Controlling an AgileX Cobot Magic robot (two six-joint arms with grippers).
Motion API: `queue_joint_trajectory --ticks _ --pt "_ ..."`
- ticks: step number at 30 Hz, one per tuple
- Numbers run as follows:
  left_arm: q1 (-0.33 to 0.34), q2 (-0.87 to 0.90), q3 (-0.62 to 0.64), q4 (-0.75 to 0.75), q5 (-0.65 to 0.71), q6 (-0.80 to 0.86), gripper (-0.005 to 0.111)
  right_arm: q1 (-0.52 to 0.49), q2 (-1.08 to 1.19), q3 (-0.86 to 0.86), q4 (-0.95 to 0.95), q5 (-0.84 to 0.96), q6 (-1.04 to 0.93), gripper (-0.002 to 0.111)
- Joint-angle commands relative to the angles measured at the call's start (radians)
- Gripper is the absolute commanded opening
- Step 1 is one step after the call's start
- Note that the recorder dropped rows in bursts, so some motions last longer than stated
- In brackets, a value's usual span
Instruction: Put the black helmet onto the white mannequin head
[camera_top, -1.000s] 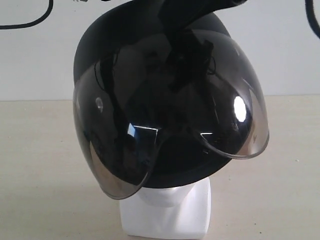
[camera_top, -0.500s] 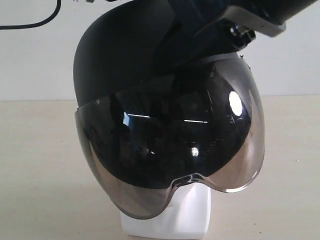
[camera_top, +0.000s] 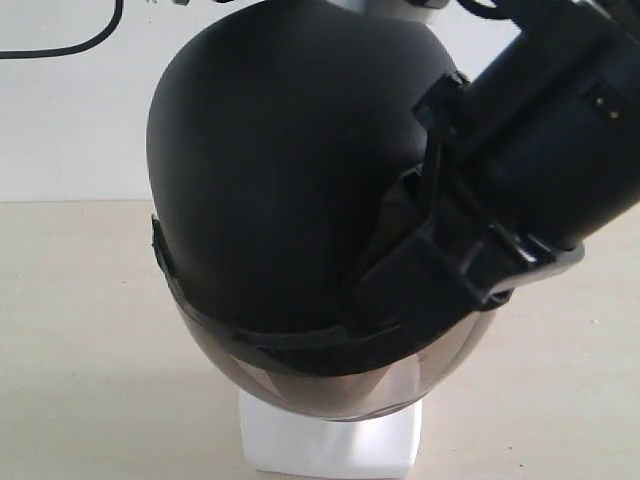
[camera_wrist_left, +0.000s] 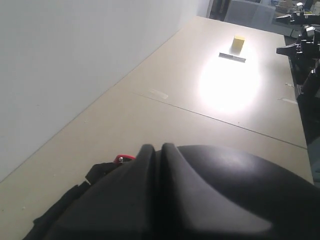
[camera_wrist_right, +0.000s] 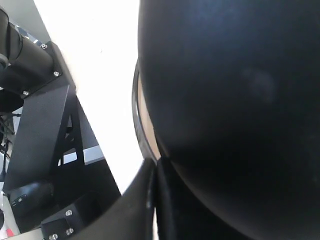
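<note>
The black helmet (camera_top: 270, 180) sits over the white mannequin head, tipped forward so its matte crown faces the exterior view. Only the white neck base (camera_top: 330, 450) shows below the smoky visor (camera_top: 300, 385); the face is hidden. My right gripper (camera_top: 365, 300) reaches in from the right across the helmet's lower front. In the right wrist view the helmet shell (camera_wrist_right: 230, 75) fills the right part of the picture, and the right gripper (camera_wrist_right: 154, 167) is shut, its fingertips against the helmet by the visor. My left gripper (camera_wrist_left: 153, 148) is shut, fingers pressed together, with black straps and a red part beside it.
The pale table (camera_top: 80, 330) spreads on both sides of the head, with a white wall behind and a black cable (camera_top: 60, 45) hanging on it. In the left wrist view a small yellow block (camera_wrist_left: 239, 43) stands far off on the table.
The helmet shell has stayed in place over the head, and the visor has swung from the front to the bottom. The right arm has come down across the helmet's front.
</note>
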Motion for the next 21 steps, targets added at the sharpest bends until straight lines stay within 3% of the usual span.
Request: queue_joint_trajectory --ticks 1,8,12,15,16,18,20,21 --pt "-0.007 0.016 0.012 0.062 0.038 -0.006 0.004 -0.018 -0.001 0.012 -0.145 -0.098 -0.008 0.0" --pt "-0.001 -0.032 0.01 0.06 0.013 -0.006 0.004 -0.02 -0.108 -0.124 -0.225 -0.251 0.0 0.0" --pt "0.026 -0.112 0.01 0.108 -0.012 -0.065 0.004 -0.02 -0.17 -0.223 -0.545 -0.332 0.182 0.0" --pt "0.049 -0.179 0.01 0.314 -0.032 -0.216 0.004 -0.02 -0.176 -0.254 -0.897 -0.251 0.398 0.0" --pt "0.056 -0.189 0.01 0.35 -0.024 -0.246 0.004 -0.024 -0.166 -0.252 -0.921 -0.227 0.405 0.0" --pt "0.078 -0.202 0.015 0.423 0.041 -0.33 0.004 -0.081 -0.117 -0.252 -0.833 -0.176 0.33 0.0" --pt "0.099 -0.221 0.063 0.425 0.082 -0.36 0.004 -0.204 -0.049 -0.252 -0.617 -0.182 0.202 0.0" --pt "0.104 -0.249 0.128 0.428 0.083 -0.361 0.004 -0.319 -0.008 -0.252 -0.42 -0.178 0.091 0.0"
